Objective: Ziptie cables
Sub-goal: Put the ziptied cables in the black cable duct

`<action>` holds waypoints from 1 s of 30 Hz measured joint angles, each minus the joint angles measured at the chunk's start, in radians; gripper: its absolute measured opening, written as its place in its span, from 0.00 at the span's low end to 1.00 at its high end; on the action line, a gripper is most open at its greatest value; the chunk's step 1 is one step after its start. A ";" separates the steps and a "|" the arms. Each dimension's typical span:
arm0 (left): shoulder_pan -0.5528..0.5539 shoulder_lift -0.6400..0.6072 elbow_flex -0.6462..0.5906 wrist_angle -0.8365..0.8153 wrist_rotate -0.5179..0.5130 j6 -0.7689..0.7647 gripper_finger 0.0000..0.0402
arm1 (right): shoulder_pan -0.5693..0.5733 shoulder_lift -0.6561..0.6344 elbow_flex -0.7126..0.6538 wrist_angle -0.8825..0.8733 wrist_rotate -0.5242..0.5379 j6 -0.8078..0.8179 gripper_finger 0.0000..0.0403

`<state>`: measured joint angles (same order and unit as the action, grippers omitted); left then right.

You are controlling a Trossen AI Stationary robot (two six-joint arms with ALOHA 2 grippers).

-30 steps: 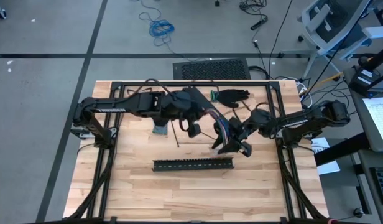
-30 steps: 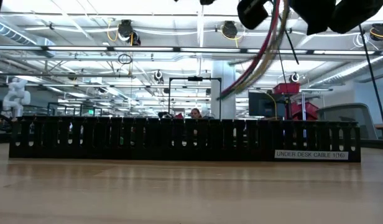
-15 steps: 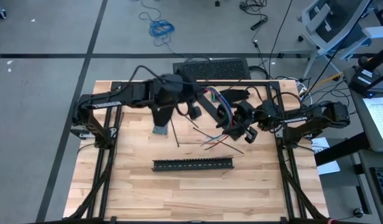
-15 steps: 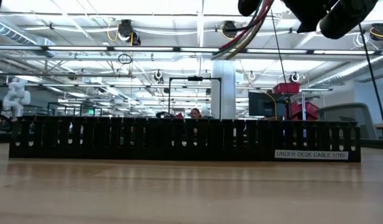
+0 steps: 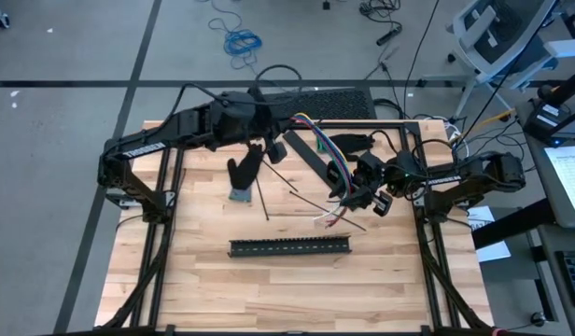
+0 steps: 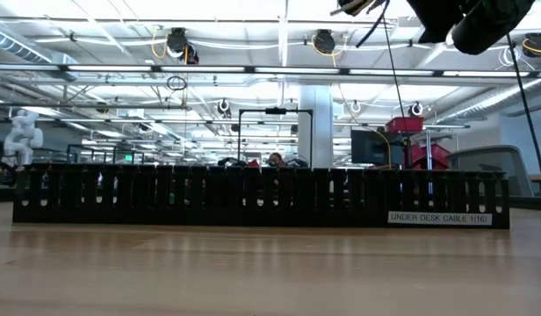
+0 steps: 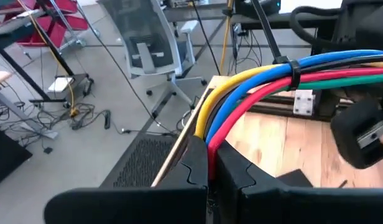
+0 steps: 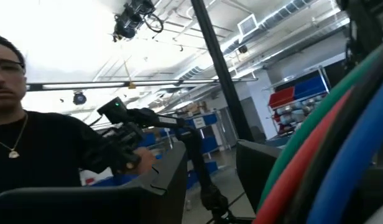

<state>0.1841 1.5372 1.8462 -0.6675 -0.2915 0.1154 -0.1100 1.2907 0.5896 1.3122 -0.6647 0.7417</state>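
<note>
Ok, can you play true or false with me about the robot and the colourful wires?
1. The left tool is pinching the cables. True.
2. The cables lie inside the black slotted strip. False: they are held up above the table, apart from the strip.
3. A black tie goes around the cables. True.
4. The right tool is shut tight. False: its fingers stand apart with nothing between them.

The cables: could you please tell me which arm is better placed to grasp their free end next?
Probably the right. The left gripper is shut on the cables at one end, so it is occupied; the right gripper is open, with the bundle running just beside its fingers.
</note>
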 joint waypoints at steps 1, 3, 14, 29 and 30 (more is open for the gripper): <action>0.000 -0.001 -0.011 0.003 0.000 -0.002 0.02 | 0.003 0.000 0.000 0.003 0.000 0.004 0.32; 0.000 -0.001 -0.027 -0.018 0.001 -0.006 0.02 | 0.013 0.000 0.000 0.009 -0.001 0.014 0.32; -0.037 -0.075 -0.194 -0.080 -0.027 -0.144 0.02 | 0.047 0.000 0.000 -0.007 -0.051 0.078 0.32; -0.222 -0.128 -0.453 -0.065 -0.151 -0.404 0.02 | 0.048 0.000 -0.001 -0.054 -0.143 0.170 0.32; -0.236 -0.128 -0.463 -0.068 -0.156 -0.425 0.02 | 0.047 0.000 -0.001 -0.056 -0.153 0.183 0.32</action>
<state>-0.0521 1.4090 1.3831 -0.7352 -0.4471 -0.3100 -0.0626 1.2911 0.5888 1.2558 -0.8179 0.9250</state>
